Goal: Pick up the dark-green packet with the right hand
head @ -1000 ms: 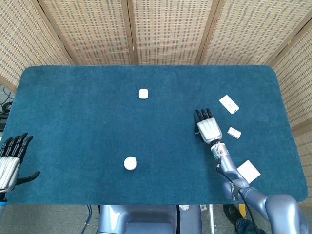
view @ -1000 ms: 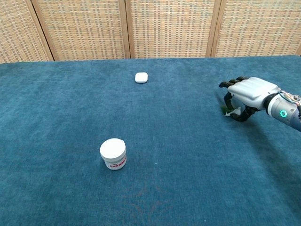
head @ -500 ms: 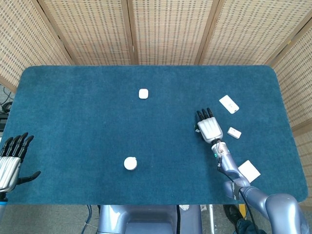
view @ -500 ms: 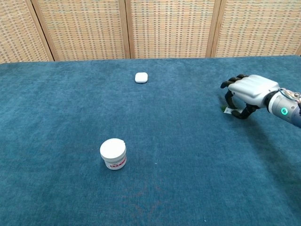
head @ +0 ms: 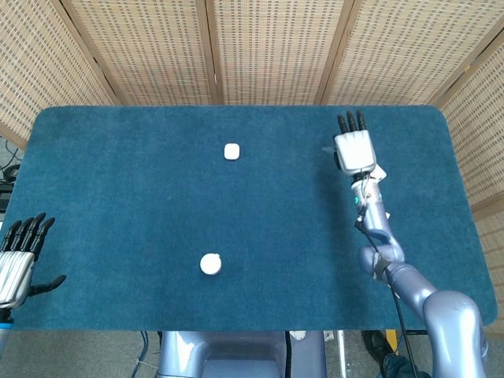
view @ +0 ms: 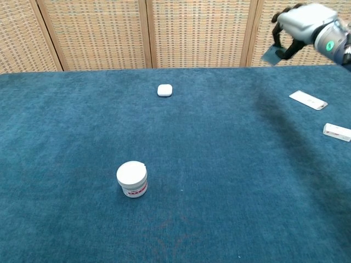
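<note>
High above the far right part of the blue carpeted table (view: pixel 230 164), the right robot hand (view: pixel 299 24) hangs in the air with its dark fingers (view: pixel 281 34) curled around the small dark-green packet (view: pixel 271 55), which sticks out below them, clear of the table. In the head view the same robot hand (head: pixel 353 147) shows from behind, white-backed, its fingers pointing toward the woven screen; the packet is hidden there. The left robot hand (head: pixel 17 256) hangs still above the near left edge of the table, its fingers spread and holding nothing. A round white jar with a red-printed label (view: pixel 132 179) stands upright near the front. A small white rounded case (view: pixel 164 90) lies further back. Two flat white items (view: pixel 308 99) (view: pixel 337 131) lie at the right.
</note>
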`<action>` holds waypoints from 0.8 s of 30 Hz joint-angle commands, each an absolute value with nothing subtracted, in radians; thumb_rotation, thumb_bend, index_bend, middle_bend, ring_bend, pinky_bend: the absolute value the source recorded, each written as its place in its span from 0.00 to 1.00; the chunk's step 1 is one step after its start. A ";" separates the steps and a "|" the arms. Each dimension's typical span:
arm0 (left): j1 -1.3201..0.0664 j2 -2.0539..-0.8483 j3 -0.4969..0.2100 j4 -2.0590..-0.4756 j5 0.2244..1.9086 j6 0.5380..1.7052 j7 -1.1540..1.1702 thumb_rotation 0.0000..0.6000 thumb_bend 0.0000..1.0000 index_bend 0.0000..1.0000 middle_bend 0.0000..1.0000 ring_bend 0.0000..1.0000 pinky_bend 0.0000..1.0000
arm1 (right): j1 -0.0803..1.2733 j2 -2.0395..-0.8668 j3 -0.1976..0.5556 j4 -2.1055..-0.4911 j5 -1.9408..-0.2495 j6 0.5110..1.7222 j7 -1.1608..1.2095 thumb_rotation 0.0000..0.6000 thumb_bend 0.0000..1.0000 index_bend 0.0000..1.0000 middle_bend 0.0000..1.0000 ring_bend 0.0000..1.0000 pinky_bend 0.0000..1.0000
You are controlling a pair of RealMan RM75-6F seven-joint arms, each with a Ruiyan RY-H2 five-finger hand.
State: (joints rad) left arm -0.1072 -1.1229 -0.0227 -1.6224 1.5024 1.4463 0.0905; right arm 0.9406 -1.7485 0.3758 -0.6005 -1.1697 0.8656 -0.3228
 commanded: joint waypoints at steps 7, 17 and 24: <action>-0.114 -1.110 -0.020 -1.625 1.502 1.431 0.066 1.00 0.00 0.00 0.00 0.00 0.00 | 0.750 -1.527 0.351 -1.064 -1.220 1.146 -0.271 1.00 0.15 0.04 0.00 0.00 0.00; -0.111 -1.092 -0.002 -1.622 1.533 1.434 0.027 1.00 0.00 0.00 0.00 0.00 0.00 | 0.479 -1.312 0.215 -1.479 -1.349 1.427 -0.249 1.00 0.00 0.00 0.00 0.00 0.00; -0.108 -1.101 0.018 -1.600 1.580 1.447 0.028 1.00 0.00 0.00 0.00 0.00 0.00 | 0.306 -1.253 0.059 -1.517 -1.506 1.595 -0.187 1.00 0.00 0.00 0.00 0.00 0.00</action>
State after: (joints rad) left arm -0.1075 -1.0967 0.0140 -1.6066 1.5665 1.4422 0.0265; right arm 0.3678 -1.2825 0.1200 -1.5120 -1.4389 1.5360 -0.2166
